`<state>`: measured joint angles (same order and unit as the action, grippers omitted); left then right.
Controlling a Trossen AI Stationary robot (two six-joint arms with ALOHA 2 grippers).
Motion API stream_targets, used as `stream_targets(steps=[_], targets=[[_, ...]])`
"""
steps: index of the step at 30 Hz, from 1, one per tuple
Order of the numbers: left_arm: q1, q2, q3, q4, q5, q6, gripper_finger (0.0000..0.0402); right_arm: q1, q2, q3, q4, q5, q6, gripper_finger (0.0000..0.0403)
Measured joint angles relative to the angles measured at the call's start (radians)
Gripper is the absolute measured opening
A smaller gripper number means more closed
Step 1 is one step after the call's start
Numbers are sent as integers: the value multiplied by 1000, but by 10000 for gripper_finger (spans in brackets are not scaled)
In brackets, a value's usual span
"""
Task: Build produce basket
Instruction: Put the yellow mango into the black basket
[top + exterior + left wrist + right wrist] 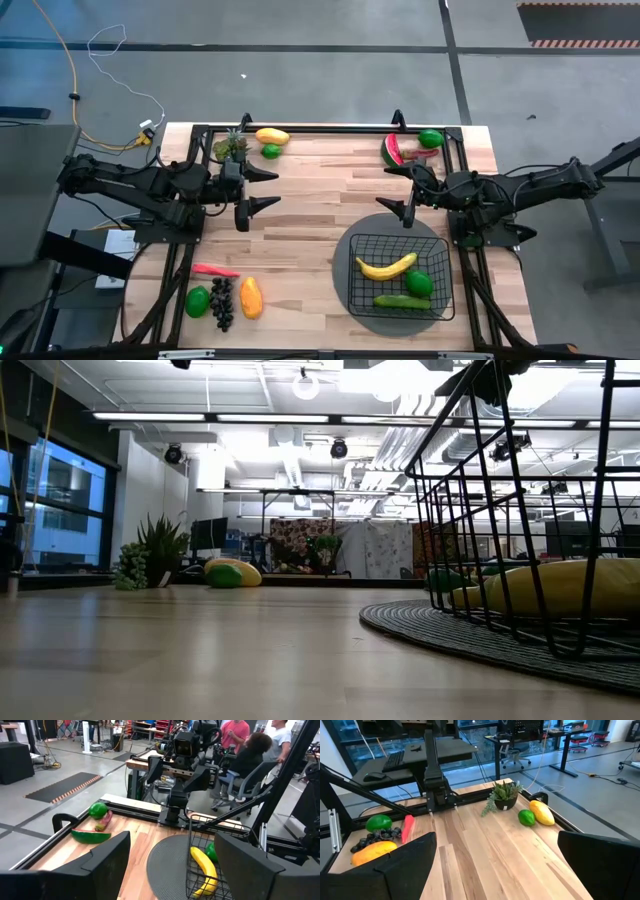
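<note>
The black wire basket (398, 273) stands on a round grey mat at the table's near right. In it lie a yellow banana (386, 267), a green lime (419, 283) and a cucumber (401, 301). Near left lie a red chili (214, 270), a lime (198, 301), dark grapes (222, 303) and an orange mango (251, 297). Far left sit a mango (271, 136) and a lime (270, 151); far right a watermelon slice (391, 151) and a lime (430, 138). My left gripper (264, 190) is open above the table's left middle. My right gripper (397, 191) is open above the right middle, beyond the basket.
A small potted plant (232, 147) stands at the far left by the mango. A dark purplish piece (420, 155) lies by the watermelon slice. A black frame (330, 129) runs along the table's edges. Bare wood lies between the two grippers. People sit in the room beyond, seen in the left wrist view.
</note>
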<state>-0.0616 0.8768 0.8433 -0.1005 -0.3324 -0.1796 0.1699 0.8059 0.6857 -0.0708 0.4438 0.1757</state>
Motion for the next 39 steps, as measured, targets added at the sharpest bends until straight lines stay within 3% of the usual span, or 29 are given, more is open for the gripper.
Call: stream_targets(steps=[4,26,34,39], targets=[[0,0,0,0,-58,-47,278,0,0,0,0,0,1,399],[-43,24,98,-112,16,-105,356,0,0,0,0,1,6,399],[-147,145,138,-153,59,-53,359,0,0,0,0,3,6,399],[-247,300,259,-362,152,47,359,0,0,0,-4,3,6,399]])
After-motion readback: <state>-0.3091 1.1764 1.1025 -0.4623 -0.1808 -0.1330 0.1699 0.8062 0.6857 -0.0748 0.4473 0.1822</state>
